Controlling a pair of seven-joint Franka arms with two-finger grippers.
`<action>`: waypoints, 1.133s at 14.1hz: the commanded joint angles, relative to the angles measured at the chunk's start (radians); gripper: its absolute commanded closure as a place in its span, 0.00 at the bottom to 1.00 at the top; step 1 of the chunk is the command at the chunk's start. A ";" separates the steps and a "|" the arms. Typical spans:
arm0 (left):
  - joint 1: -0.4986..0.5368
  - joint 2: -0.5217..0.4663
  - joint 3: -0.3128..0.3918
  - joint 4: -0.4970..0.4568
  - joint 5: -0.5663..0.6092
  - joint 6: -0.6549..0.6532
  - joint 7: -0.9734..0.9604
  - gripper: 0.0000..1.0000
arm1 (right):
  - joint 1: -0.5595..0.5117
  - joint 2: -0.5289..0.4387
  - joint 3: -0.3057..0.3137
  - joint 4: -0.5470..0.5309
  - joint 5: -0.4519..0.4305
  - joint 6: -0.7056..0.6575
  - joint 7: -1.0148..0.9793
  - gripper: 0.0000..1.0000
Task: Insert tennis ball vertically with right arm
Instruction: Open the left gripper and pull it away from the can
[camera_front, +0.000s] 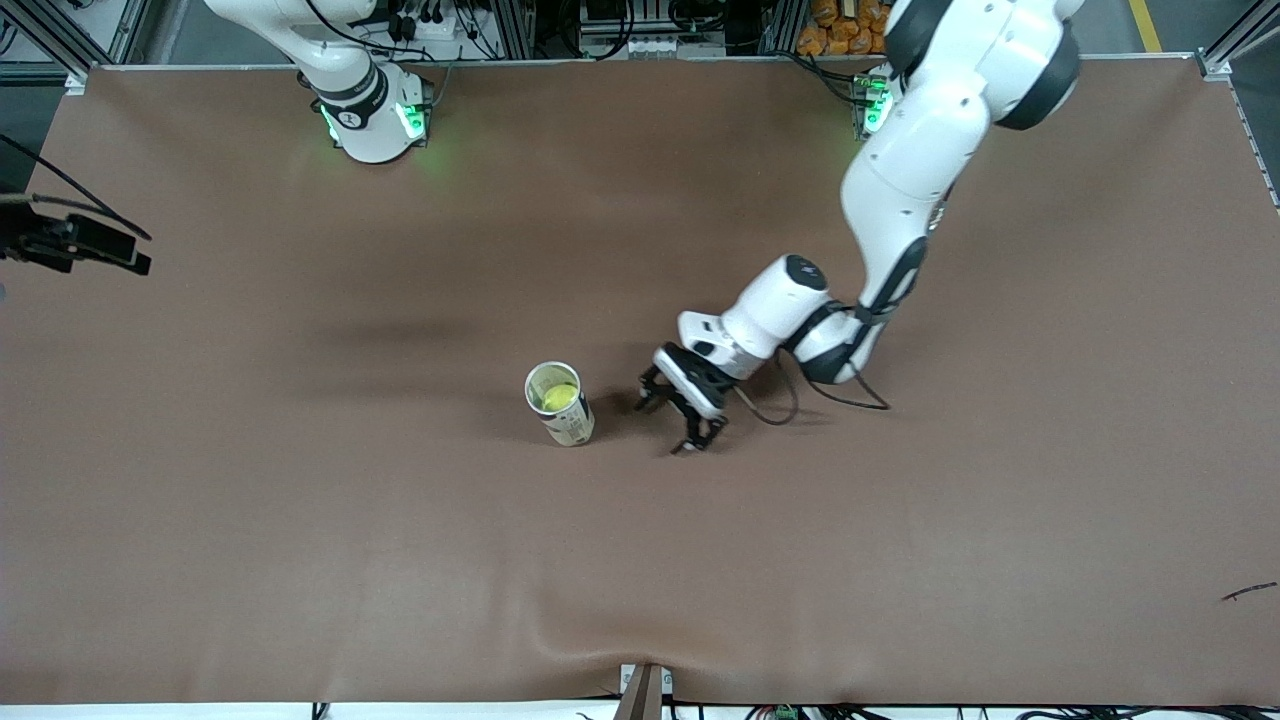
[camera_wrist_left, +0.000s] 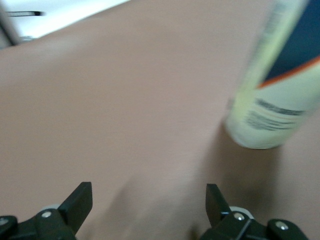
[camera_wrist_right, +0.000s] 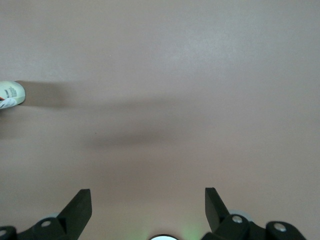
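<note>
brown table cover (camera_front: 300, 520); one can (camera_front: 560, 405) stands upright mid-table, one tennis ball (camera_front: 558, 396) inside. left gripper (camera_front: 678, 415) low beside it, fingers spread. right gripper (camera_wrist_right: 147, 210), fingers spread, mostly cut off.

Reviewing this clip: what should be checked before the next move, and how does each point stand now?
1. Tennis ball inside the can: ok, it shows through the open top.
2. Can upright on the table: ok.
3. Left gripper open, empty, beside the can: ok.
4. Right gripper open, empty, over bare table: ok.
5. Ball seated at the can's bottom: cannot tell.
</note>
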 joint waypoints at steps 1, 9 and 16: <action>0.071 -0.049 -0.010 -0.033 0.003 -0.042 -0.012 0.00 | 0.001 -0.008 0.006 0.024 -0.019 -0.034 -0.003 0.00; 0.147 -0.101 -0.065 0.329 -0.223 -0.704 -0.012 0.00 | 0.010 -0.008 0.012 0.093 -0.127 -0.095 -0.091 0.00; 0.165 -0.320 -0.052 0.452 -0.371 -1.340 -0.048 0.00 | -0.004 0.004 0.003 0.102 -0.046 -0.071 -0.069 0.00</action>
